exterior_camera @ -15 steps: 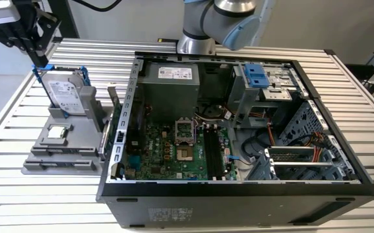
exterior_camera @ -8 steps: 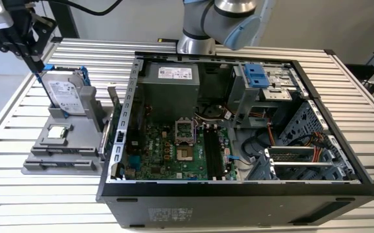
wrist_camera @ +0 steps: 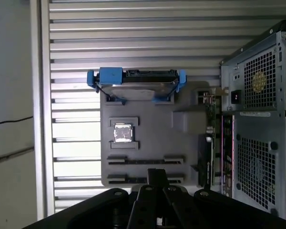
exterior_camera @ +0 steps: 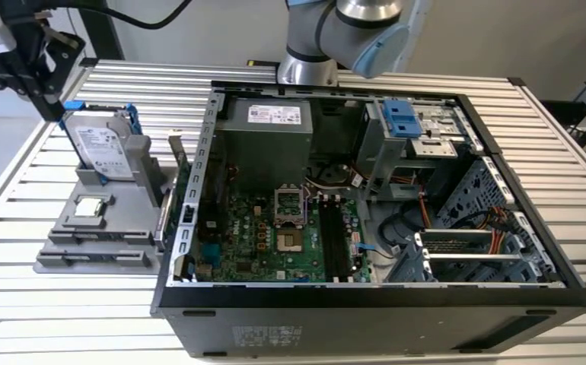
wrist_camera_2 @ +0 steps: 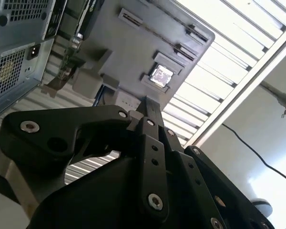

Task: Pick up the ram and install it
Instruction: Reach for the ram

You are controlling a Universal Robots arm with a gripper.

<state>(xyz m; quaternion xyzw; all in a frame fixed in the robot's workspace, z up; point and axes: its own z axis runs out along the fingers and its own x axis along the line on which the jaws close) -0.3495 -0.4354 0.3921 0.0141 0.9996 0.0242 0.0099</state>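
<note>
My gripper (exterior_camera: 46,110) hangs at the exterior view's upper left, above the far end of a grey parts holder (exterior_camera: 90,228). In both wrist views its black fingers (wrist_camera_2: 147,106) meet at one tip, shut, with nothing seen between them. The ram is hidden from me. In the first wrist view the holder's two long slots (wrist_camera: 145,160) look bare, and the gripper tip (wrist_camera: 156,174) sits over the nearer one. The open computer case (exterior_camera: 374,296) shows the green motherboard (exterior_camera: 262,236) with long black memory slots (exterior_camera: 334,236).
On the holder stand a silver hard drive in a blue frame (exterior_camera: 100,144) and a small square silver chip (exterior_camera: 90,205). A card with a metal bracket (exterior_camera: 176,156) stands between holder and case. The arm's base (exterior_camera: 308,68) rises behind the case on the slatted metal table (exterior_camera: 29,319).
</note>
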